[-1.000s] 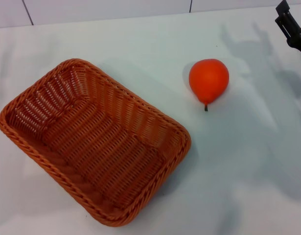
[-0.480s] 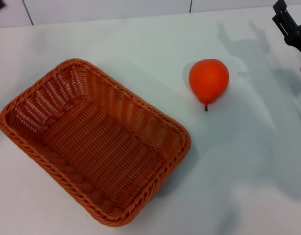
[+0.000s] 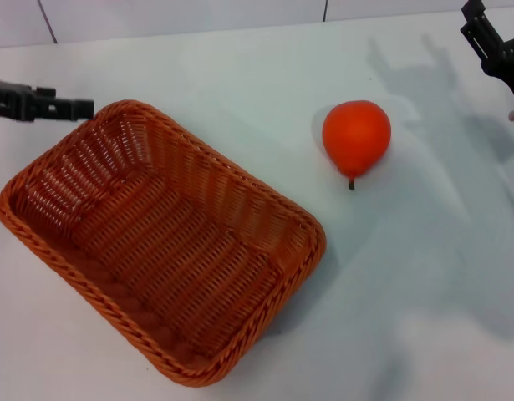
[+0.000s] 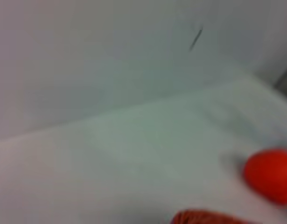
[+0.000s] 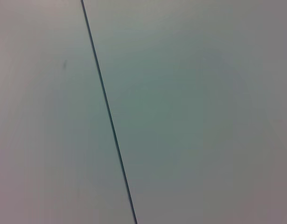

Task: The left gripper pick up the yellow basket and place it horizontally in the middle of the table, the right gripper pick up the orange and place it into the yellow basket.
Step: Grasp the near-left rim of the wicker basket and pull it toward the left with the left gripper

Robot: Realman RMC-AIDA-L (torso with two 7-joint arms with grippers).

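The yellow basket (image 3: pixel 160 242) is a large orange-brown wicker basket lying slantwise on the left half of the white table (image 3: pixel 424 276). It holds nothing. The orange (image 3: pixel 357 136) lies on the table to the right of the basket, apart from it, stem toward me. The left gripper (image 3: pixel 73 108) reaches in from the left edge as a slim black tip, just beside the basket's far left corner. The right gripper (image 3: pixel 491 42) is a black claw at the far right edge, well away from the orange. The left wrist view shows the orange (image 4: pixel 269 175) and a bit of basket rim (image 4: pixel 204 218).
A pale wall with dark seams (image 3: pixel 46 21) runs along the table's far edge. The right wrist view shows only a pale surface with one dark seam (image 5: pixel 108 116).
The left gripper has come into view from the left and now reaches the basket's far left corner. The right gripper has shifted slightly up and left. Basket and orange have not moved.
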